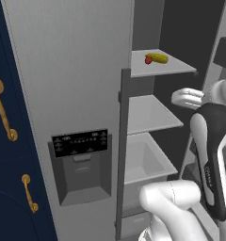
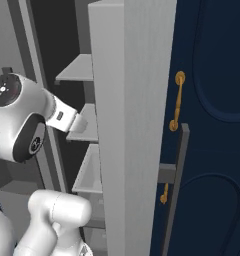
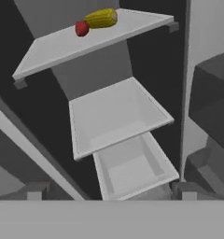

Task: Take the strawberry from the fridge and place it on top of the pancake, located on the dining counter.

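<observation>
Nearest to you, the white arm (image 1: 209,155) is rising from the base and bending toward the open compartment of the fridge (image 1: 77,94). In the left base view its hand, the gripper (image 1: 186,97), is hanging just outside the middle shelf (image 1: 150,115), level with it and holding nothing; in the right base view the same gripper (image 2: 74,122) is pointing in toward the shelves past the edge of the open door (image 2: 132,125). In the hand view you are seeing the two dark fingertips (image 3: 34,192) standing wide apart at the bottom, so the claw is sitting fully open and empty.

Just beyond the fingertips, the pale drawer bin (image 3: 132,168) is lying lowest, with the bare middle shelf (image 3: 116,114) above it.

Farther in and higher, the top shelf (image 3: 62,46) is carrying the strawberry (image 3: 81,28), a small red fruit that is resting against the end of a yellow elongated item (image 3: 101,18). In the left base view you are finding the strawberry (image 1: 148,60) at the left end of that yellow item (image 1: 158,58), well above the gripper.

To the far left, a navy cabinet (image 1: 11,164) with brass handles (image 1: 4,115) is flanking the fridge's closed door and its dark dispenser panel (image 1: 80,142).
</observation>
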### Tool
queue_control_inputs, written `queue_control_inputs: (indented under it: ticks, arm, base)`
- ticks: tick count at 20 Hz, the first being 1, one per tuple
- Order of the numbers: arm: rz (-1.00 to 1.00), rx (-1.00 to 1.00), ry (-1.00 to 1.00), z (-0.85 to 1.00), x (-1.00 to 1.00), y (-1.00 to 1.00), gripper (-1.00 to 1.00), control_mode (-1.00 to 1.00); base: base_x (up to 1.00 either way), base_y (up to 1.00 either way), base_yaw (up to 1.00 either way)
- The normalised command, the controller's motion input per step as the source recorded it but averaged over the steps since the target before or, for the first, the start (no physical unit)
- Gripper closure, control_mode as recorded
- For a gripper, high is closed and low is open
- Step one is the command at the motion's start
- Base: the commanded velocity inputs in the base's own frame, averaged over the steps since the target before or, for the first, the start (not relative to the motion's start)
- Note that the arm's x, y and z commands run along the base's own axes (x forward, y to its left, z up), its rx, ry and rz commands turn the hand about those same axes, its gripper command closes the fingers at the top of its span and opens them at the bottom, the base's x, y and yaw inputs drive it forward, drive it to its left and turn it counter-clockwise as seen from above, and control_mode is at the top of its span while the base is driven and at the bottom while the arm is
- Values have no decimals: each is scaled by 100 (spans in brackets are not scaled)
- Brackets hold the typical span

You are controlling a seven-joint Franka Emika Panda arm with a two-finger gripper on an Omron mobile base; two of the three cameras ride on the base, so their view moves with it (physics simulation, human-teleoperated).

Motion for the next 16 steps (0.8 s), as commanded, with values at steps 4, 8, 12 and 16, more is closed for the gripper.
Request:
queue_control_inputs:
  ticks: [4, 8, 12, 16]
  arm:
    - [-13, 11, 14, 31, 66, 0, -100, -100]
    - [-10, 0, 16, 33, 78, 0, -100, -100]
    - [0, 0, 3, 17, 80, -12, -100, -100]
    - [0, -4, -15, 7, 67, -1, -100, -100]
  base:
    - [0, 0, 0]
    - [0, 0, 0]
    - [0, 0, 0]
    - [0, 0, 0]
